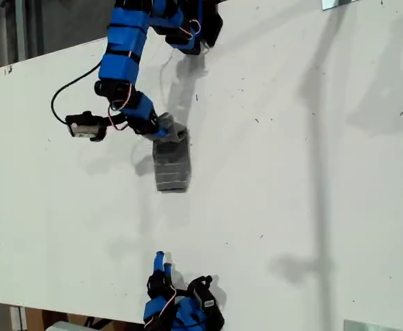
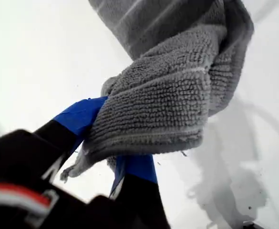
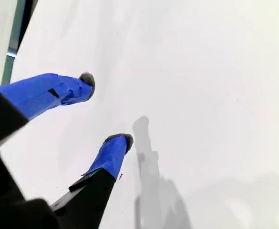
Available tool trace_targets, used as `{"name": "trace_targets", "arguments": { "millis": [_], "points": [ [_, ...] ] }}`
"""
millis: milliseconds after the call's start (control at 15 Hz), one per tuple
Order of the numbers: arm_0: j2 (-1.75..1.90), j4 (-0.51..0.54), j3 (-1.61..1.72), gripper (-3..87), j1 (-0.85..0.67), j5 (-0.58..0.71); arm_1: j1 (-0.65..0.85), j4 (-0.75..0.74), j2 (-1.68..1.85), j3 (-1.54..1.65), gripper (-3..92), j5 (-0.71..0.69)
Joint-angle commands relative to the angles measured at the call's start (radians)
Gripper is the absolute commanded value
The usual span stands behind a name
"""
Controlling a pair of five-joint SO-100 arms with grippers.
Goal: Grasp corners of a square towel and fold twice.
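The grey striped towel (image 1: 171, 160) is bunched and folded into a narrow strip, hanging from my first gripper (image 1: 168, 130) in the upper middle of the exterior view. Up close, the towel (image 2: 172, 90) drapes over the blue fingers (image 2: 79, 117), which are shut on a bunched edge of it; which corner is held cannot be told. The lower end of the towel rests on or just above the white table (image 1: 291, 172). My second gripper (image 1: 161, 263) sits at the exterior view's bottom edge, far from the cloth. Its blue fingers (image 3: 111, 155) stand open with nothing between them.
A black cable (image 1: 67, 93) loops from the first arm across the table in the exterior view's upper left. The second arm's base (image 1: 184, 307) sits at the table's bottom edge. Arm shadows fall across the white surface.
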Motion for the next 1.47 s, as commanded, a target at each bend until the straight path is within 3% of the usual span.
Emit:
{"name": "trace_targets", "arguments": {
  "millis": [0,333,467,667,1133,1400],
  "points": [
    [0.006,-0.011,-0.005,20.6,-0.005,-0.011,0.023,0.078,-0.298,-0.376,-0.1,-0.051],
    [0.006,-0.011,-0.005,20.6,-0.006,-0.009,-0.008,-0.069,-0.454,-0.477,1.8,-0.21],
    [0.006,-0.011,-0.005,20.6,-0.005,-0.009,-0.014,-0.094,-0.456,-0.48,22.3,-0.224],
    [0.006,-0.011,-0.005,20.6,-0.005,-0.009,-0.017,-0.152,-0.428,-0.482,29.1,-0.265],
    [0.006,-0.011,-0.005,20.6,-0.005,-0.011,-0.054,-0.364,-0.213,-0.351,34.5,-0.397],
    [0.006,-0.011,-0.005,20.6,-0.003,-0.011,-0.002,-0.305,0.026,-0.069,35.0,-0.279]
  ]
}}
